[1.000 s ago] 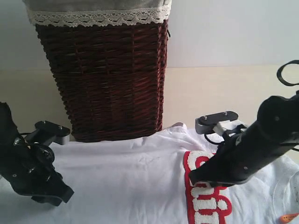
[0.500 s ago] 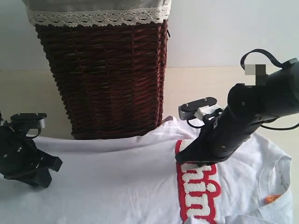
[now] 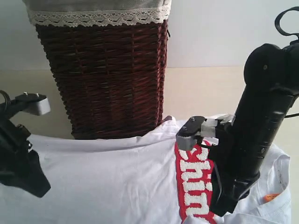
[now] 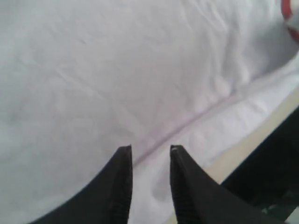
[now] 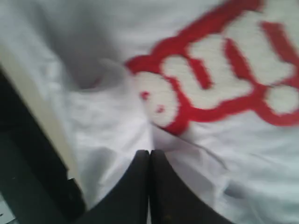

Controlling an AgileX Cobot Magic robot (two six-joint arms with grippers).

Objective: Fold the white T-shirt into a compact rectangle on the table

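My right arm [image 3: 254, 135] comes down steeply from the upper right, its forearm nearly upright over the chest of the thin white T-shirt [image 3: 117, 177]. The right gripper [image 5: 149, 156] has its black fingers pressed together. Creases in the cloth run in under the tips, but they hold nothing and are above the shirt, just beside the fuzzy white, red-outlined lettering [image 3: 195, 184].

My left arm [image 3: 18, 163] sits low at the left border of the exterior view, angled down over the shirt's other end. The left gripper [image 4: 149, 150] has its two fingers spread, one on each side of the hem seam. The tips do not touch the fabric.

The shirt lies spread across the broad cream table [image 3: 205, 93], with its small orange neck tag [image 3: 272, 197] on the right. Its far edge comes up close to the foot of the tall dark brown wicker basket [image 3: 107, 79], which has a cream lace-trimmed liner [image 3: 98, 17].

To the right of the basket the table is bare. Both wrist views show a thin strip of table past the cloth, then a dark drop.
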